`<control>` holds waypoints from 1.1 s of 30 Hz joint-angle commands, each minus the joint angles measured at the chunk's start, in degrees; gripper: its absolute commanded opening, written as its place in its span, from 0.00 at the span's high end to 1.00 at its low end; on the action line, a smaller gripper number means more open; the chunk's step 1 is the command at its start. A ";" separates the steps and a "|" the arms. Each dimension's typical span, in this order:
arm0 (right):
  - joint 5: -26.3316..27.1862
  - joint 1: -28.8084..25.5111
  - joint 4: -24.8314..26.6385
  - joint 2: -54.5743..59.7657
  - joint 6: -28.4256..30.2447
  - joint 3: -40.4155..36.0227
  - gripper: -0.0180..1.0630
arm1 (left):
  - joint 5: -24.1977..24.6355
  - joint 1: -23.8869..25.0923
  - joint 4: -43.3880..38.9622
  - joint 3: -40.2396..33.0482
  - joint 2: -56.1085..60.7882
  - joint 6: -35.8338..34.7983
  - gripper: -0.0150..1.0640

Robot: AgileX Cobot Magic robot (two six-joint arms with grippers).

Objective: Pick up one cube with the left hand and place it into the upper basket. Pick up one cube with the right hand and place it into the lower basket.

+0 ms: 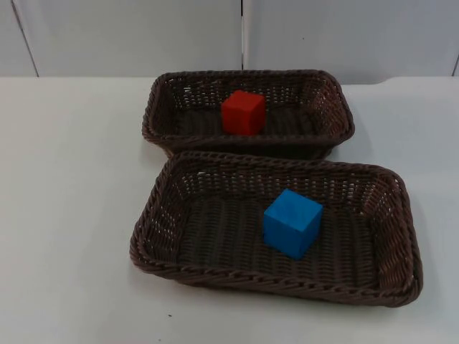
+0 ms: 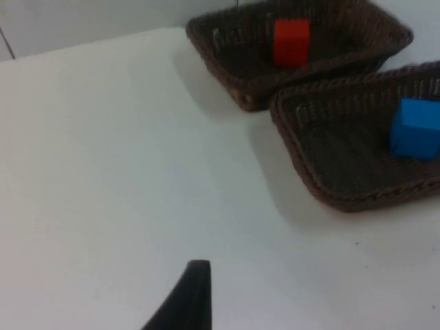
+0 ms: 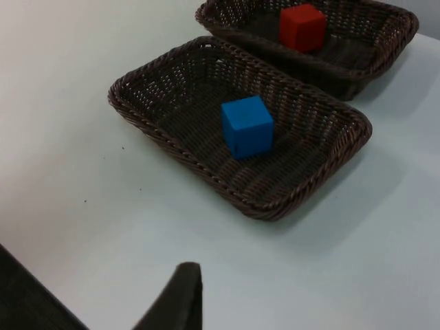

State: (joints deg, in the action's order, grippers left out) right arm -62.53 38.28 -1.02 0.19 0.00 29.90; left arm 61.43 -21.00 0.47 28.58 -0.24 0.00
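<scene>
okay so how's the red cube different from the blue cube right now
The red cube sits in the upper brown wicker basket; the blue cube sits in the lower brown wicker basket. The red cube rests at an angle to its basket's walls, and the blue cube is turned at an angle too, a corner toward the front rim. Both lie flat on the woven floor, untouched.

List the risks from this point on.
1. The red cube already lies in the upper basket and the blue cube in the lower basket; another grasp would undo that.
2. The baskets sit very close together, so nudging one may shift the other.
</scene>
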 commanded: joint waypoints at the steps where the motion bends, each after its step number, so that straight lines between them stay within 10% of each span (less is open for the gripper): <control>1: 0.67 0.30 0.05 -0.19 0.71 -0.35 0.01 | 0.17 -0.26 -0.47 -0.37 0.24 -0.33 0.01; 33: 0.77 0.30 -0.30 -0.19 0.94 -0.35 0.01 | 0.17 -0.26 -0.47 -0.37 0.24 -0.33 0.01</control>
State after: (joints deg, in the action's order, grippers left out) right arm -62.53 38.28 -1.02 0.19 0.35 29.90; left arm 61.53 -21.00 0.00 28.43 -0.24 0.00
